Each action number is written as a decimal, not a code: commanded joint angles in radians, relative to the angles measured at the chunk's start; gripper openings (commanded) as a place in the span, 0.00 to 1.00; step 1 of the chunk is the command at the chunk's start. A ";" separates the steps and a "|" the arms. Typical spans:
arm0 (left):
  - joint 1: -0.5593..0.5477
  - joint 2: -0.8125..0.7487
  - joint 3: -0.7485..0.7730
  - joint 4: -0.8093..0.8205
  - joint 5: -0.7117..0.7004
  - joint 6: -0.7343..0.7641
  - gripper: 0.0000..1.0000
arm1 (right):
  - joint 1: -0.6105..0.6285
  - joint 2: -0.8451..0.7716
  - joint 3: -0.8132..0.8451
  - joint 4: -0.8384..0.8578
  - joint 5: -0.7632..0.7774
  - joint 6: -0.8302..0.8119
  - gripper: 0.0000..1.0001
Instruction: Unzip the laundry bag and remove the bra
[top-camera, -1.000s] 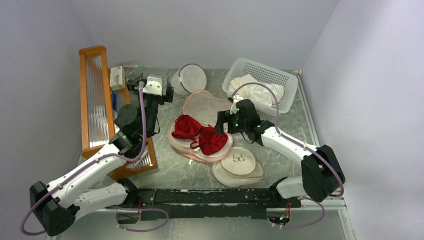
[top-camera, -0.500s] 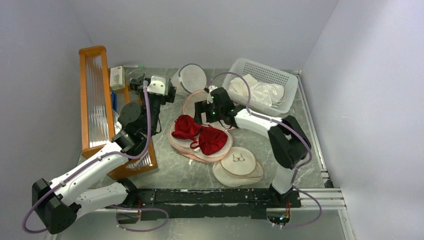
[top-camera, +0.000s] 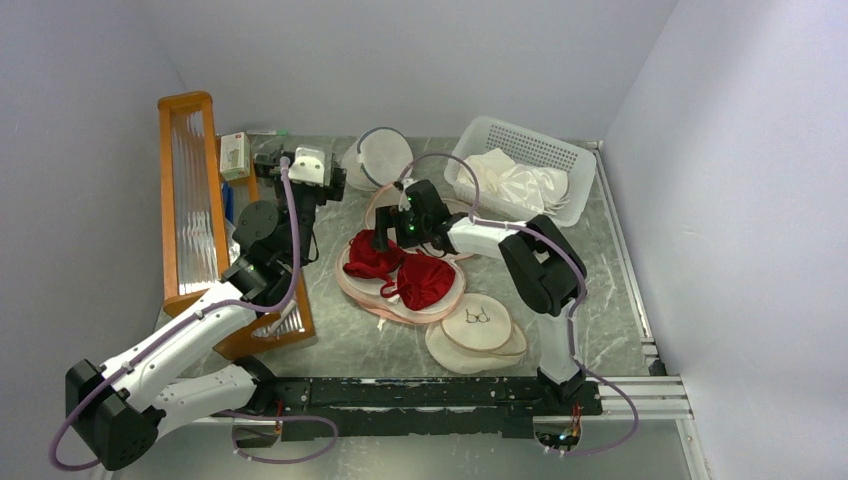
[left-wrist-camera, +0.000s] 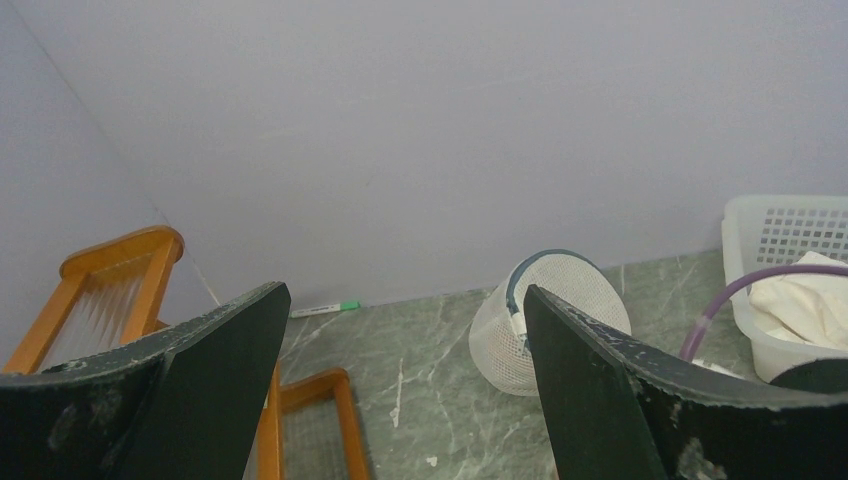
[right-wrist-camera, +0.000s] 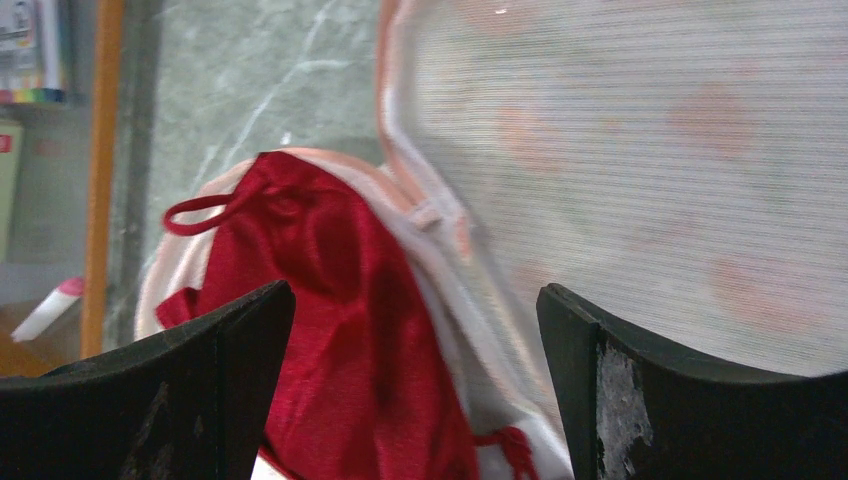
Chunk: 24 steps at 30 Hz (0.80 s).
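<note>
Two arms reach over a green marbled desk (top-camera: 600, 260). At the far left a wooden rack (top-camera: 190, 200) stands along the wall, with a small box (top-camera: 234, 155) just beside its far end. The left end effector (left-wrist-camera: 405, 295) is held up next to the rack, facing the back wall, with its fingers spread wide apart and nothing between them. Its wrist view looks between them to a white mesh dome bag (left-wrist-camera: 545, 320) with a blue zipper.

Near the middle of the desk lies the laundry bag (right-wrist-camera: 640, 180), unzipped, its upper flap folded back so the pale lining faces up. The bra (top-camera: 425, 280), deep red, lies on the bag's lower half, both cups showing and one thin strap looped at its left edge. The right end effector (right-wrist-camera: 415, 295) hangs just above the left cup and the fold of the bag, fingers wide apart and gripping nothing. Whether it touches the fabric cannot be told.

Nearer the arm bases, a round cream pouch (top-camera: 478, 330) with a black bra icon lies just beside the bag. At the far right a white basket (top-camera: 530, 140) holds a white cloth (top-camera: 515, 185).
</note>
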<state>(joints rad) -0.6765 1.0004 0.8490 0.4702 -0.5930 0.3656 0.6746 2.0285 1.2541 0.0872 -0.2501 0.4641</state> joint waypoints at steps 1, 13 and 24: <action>0.019 -0.007 0.024 0.003 0.030 -0.030 0.99 | 0.048 -0.003 -0.057 0.109 -0.081 0.054 0.92; 0.031 0.004 0.032 -0.008 0.040 -0.043 0.99 | 0.076 -0.154 -0.091 0.037 -0.119 0.014 0.92; 0.035 0.010 0.036 -0.016 0.043 -0.049 0.99 | -0.038 -0.469 -0.207 -0.170 -0.029 0.001 0.93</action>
<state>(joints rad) -0.6548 1.0126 0.8497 0.4549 -0.5713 0.3336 0.7105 1.6527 1.1313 0.0288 -0.2966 0.4755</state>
